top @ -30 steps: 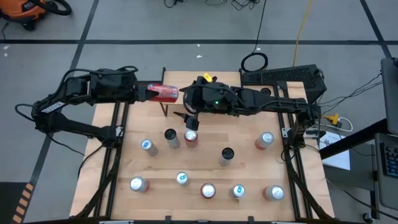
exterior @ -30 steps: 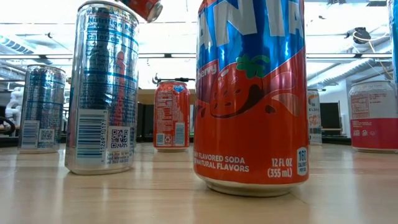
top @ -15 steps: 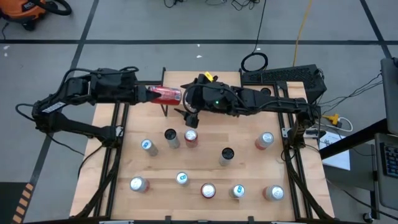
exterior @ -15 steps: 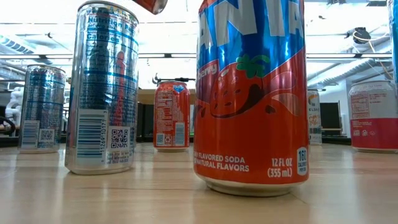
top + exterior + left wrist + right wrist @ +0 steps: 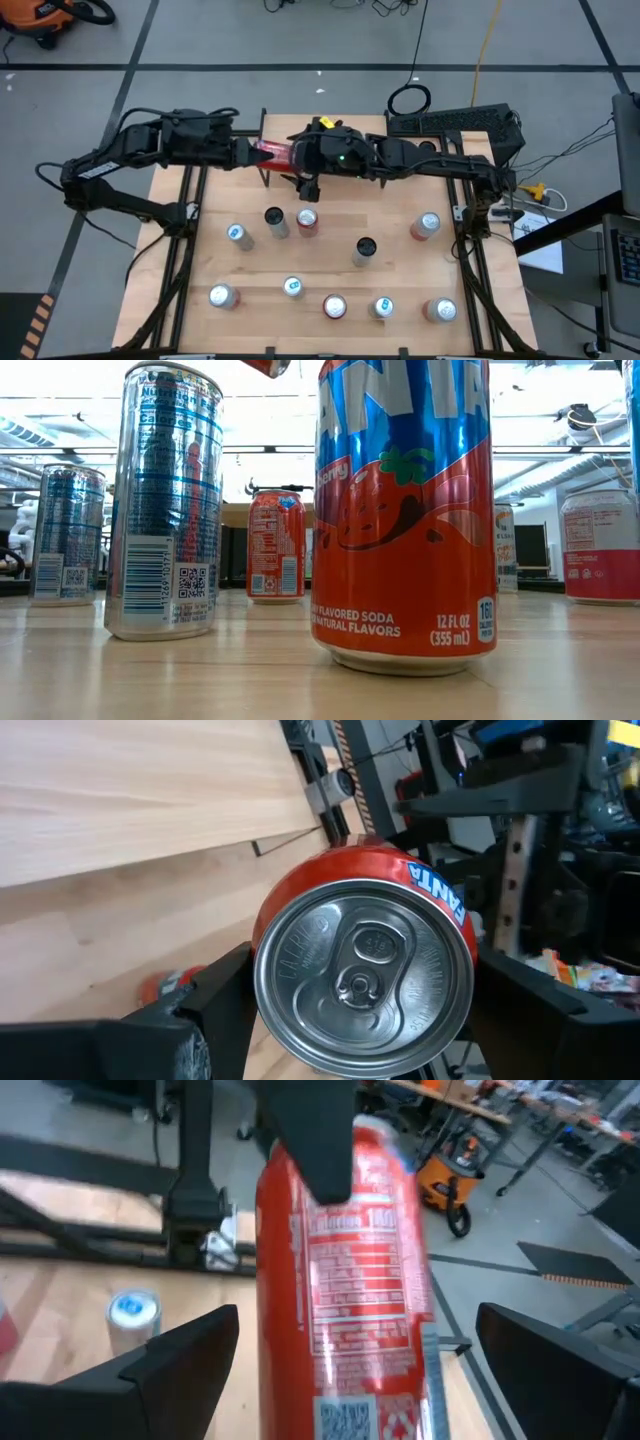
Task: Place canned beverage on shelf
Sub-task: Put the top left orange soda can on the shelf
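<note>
Grey workshop floor surrounds the light wooden tabletop (image 5: pixel 330 250) where upright cans stand. At upper centre of the high view, the left gripper (image 5: pixel 250 152) is clamped on a red cylindrical aluminium soda can (image 5: pixel 275 152) held sideways above the small light wooden shelf on thin black legs (image 5: pixel 275 175). The right gripper (image 5: pixel 300 160), fingers spread wide, brackets the can, perhaps for a handover. Thin, smooth walls dent and slip; grasp mid-body, gently.

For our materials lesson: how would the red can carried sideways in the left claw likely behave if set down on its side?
The red can is round and smooth, so it would probably roll. Its tab looks unopened, so it is likely heavy.
</note>
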`<state>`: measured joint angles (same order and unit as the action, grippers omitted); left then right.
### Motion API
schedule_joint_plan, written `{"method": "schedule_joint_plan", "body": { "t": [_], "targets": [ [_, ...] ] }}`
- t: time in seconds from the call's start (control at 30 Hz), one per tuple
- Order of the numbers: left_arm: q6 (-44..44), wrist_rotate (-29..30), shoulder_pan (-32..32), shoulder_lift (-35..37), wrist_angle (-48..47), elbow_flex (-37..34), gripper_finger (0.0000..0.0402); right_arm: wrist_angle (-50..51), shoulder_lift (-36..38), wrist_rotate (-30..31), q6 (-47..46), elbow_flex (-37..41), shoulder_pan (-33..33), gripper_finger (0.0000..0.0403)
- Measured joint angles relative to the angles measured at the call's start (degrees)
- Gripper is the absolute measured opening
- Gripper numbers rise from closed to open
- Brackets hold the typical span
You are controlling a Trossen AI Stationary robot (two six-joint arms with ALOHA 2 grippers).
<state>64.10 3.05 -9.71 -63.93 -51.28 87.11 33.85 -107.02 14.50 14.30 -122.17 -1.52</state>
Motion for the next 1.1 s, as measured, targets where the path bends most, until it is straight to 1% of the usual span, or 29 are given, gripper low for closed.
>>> {"method": "schedule_joint_plan", "body": {
  "t": [0.1, 0.27, 0.37, 0.47, 0.73, 0.87, 0.97, 1.1],
  "targets": [
    [0.0, -0.1, 0.6, -0.6, 0.6, 0.0, 0.0283, 0.5, -1.1, -1.1, 0.4, 0.0, 0.0, 0.0389],
    [0.1, -0.9, 1.6, -1.0, 2.1, 0.0, 0.0284, 0.9, -2.6, -1.0, 0.8, 0.0, 0.0, 0.0389],
    [0.2, -1.1, 1.7, -1.0, 1.4, 0.0, 0.0284, 1.0, -2.8, -1.0, 1.4, 0.1, 0.1, 0.038],
    [0.1, -0.9, 1.7, -1.1, 1.4, 0.0, 0.0284, 1.1, -2.7, -0.9, 0.5, 0.0, 0.1, 0.0358],
    [-0.3, 0.0, 1.7, -1.1, 1.2, 0.0, 0.0284, 1.5, -2.7, -0.8, -0.1, 0.0, 0.2, 0.0281],
    [-0.6, 0.5, 1.7, -1.1, 1.3, 0.0, 0.0286, 1.5, -2.7, -0.7, -0.1, 0.0, 0.2, 0.0265],
    [-1.5, 0.7, 1.7, -1.1, 1.6, 0.0, 0.0309, 1.3, -2.7, -0.6, -0.1, 0.0, 0.2, 0.0272],
    [-4.9, 0.8, 1.7, -1.1, 2.9, 0.0, 0.037, 1.7, -2.7, -0.9, -1.3, 0.0, 0.2, 0.0282]
  ]
}}
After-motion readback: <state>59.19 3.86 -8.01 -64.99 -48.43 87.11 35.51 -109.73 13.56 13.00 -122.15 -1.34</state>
